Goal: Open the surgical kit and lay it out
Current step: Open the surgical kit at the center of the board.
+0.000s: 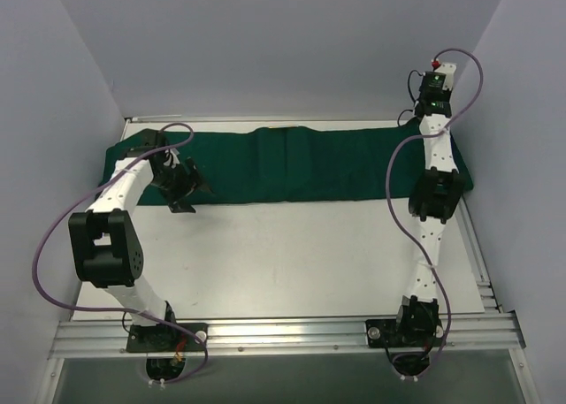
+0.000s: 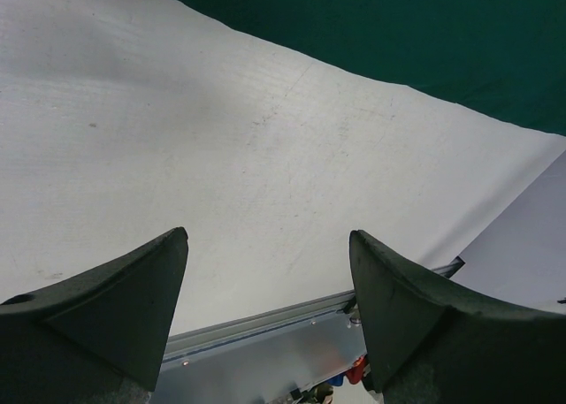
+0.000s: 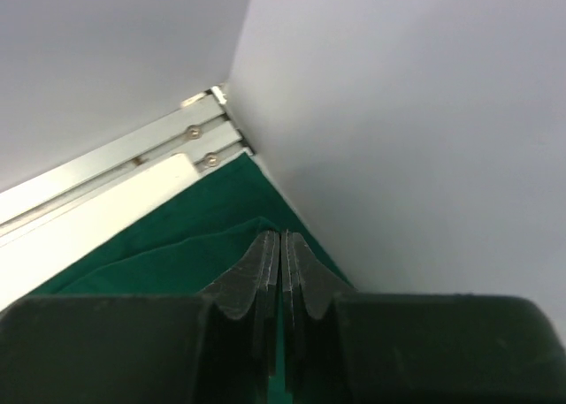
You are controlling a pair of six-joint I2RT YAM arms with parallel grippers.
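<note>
Left gripper (image 2: 267,238) gapes empty just beside the green cloth drape (image 1: 301,165). Right gripper (image 3: 280,238), pinched shut, hangs over its creased right end.

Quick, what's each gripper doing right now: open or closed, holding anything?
Left gripper: open, empty, over the bare table.
Right gripper: closed, over the green drape; a pinch of it held.

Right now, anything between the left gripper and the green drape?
Nothing visible. The left gripper, jaws open, hangs at the left end of the dark green drape. In its wrist view only bare white table lies between it and the cloth. The right gripper is shut, up over the drape's right end.
</note>
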